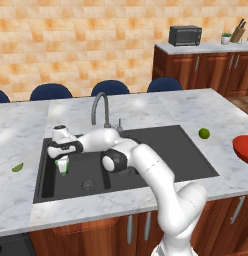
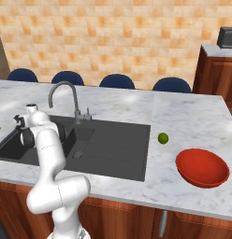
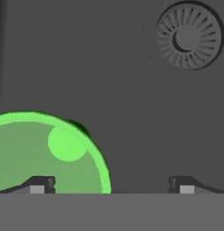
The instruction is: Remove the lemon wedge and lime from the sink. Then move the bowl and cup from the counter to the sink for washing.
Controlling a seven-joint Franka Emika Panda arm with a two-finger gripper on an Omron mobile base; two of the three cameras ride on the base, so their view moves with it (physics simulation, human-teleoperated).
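Marble counter (image 1: 146,107) spans the island, with four blue chairs (image 1: 110,87) along its far edge and a far counter carrying a microwave (image 1: 185,35) behind. The dark sink (image 1: 161,150) sits in the middle of the counter; its curved faucet (image 1: 100,107) rises at the back rim, just behind the arm's forearm. Red bowl (image 2: 202,167) rests on the counter to the right of the sink, near the front edge, well apart from the basin. The arm reaches down into the left basin, and its elbow hides part of the divider between the basins. Gripper (image 1: 62,166) hangs low in the left basin, jaws spread wide apart, nothing clamped. Green cup (image 3: 48,155) stands upright on the basin floor at the gripper; hand view looks into its open mouth, left fingertip over its rim, right fingertip on bare sink floor. Drain (image 3: 188,38) lies beside the cup, not touching. Lime (image 1: 204,133) on the counter, just right of the sink rim. Lemon wedge (image 1: 17,167) on the counter, left of the sink.
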